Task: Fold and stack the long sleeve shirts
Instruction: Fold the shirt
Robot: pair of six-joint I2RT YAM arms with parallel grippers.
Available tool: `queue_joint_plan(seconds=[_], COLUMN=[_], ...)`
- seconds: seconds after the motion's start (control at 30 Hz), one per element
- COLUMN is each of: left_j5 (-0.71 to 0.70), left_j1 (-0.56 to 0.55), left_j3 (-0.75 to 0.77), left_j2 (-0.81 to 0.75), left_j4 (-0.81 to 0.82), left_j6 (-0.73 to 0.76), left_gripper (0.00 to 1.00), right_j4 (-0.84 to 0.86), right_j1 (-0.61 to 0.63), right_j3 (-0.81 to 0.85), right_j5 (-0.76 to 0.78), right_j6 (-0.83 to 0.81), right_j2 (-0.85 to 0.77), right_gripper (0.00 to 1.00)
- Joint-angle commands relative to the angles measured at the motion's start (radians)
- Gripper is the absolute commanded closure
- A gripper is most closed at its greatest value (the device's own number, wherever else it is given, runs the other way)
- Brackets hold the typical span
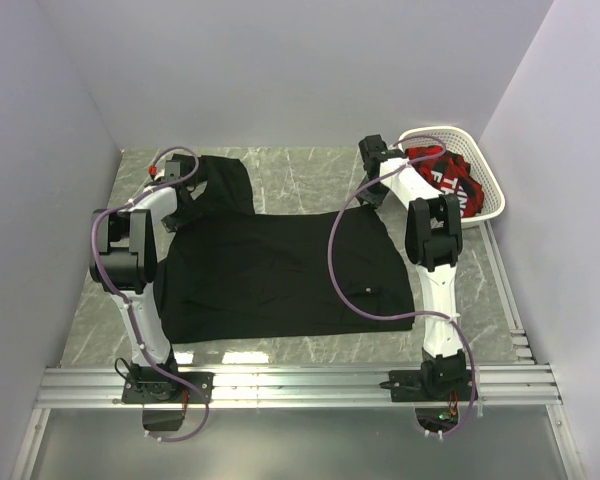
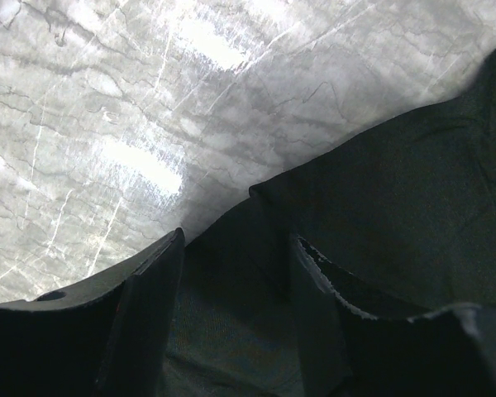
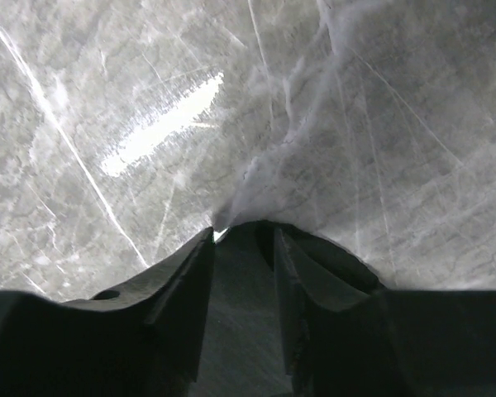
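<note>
A black long sleeve shirt (image 1: pixel 280 270) lies spread flat across the middle of the marble table, with one part reaching up toward the far left. My left gripper (image 1: pixel 192 195) sits at the shirt's far left part. In the left wrist view the gripper (image 2: pixel 238 240) is part open with black fabric (image 2: pixel 413 190) lying loosely between its fingers. My right gripper (image 1: pixel 378 200) is at the shirt's far right corner. In the right wrist view the gripper (image 3: pixel 244 231) is closing on a tip of black fabric (image 3: pixel 241 298) just above the table.
A white basket (image 1: pixel 492 175) stands at the far right corner and holds a red, white and dark garment (image 1: pixel 448 170). Grey walls close in the table on three sides. A metal rail (image 1: pixel 300 385) runs along the near edge.
</note>
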Motion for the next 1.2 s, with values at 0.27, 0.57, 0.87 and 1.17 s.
queue_joint_plan(seconds=[0.27,0.57,0.87,1.17], left_j5=[-0.021,-0.017,0.072,0.262], left_j1=[0.005,0.005,0.051,0.134], left_j3=[-0.035,-0.038,-0.064,-0.095], left_j2=[0.0,-0.026,-0.054,-0.109], left_j4=[-0.092,-0.062,0.043,0.173], left_j6=[0.016,0.033,0.079,0.095], left_gripper=[0.42,0.46,0.43,0.3], right_j4=[-0.043,0.072,0.25,0.331], right_j1=[0.015,0.007,-0.004,-0.014], right_j3=[0.031,-0.057,-0.176,-0.242], right_j5=[0.026,-0.015,-0.111,-0.195], right_j6=[-0.019,-0.114,-0.312,-0.378], right_j2=[0.008,-0.053,-0.162,-0.212], right_gripper=[0.86,1.0,1.0,1.0])
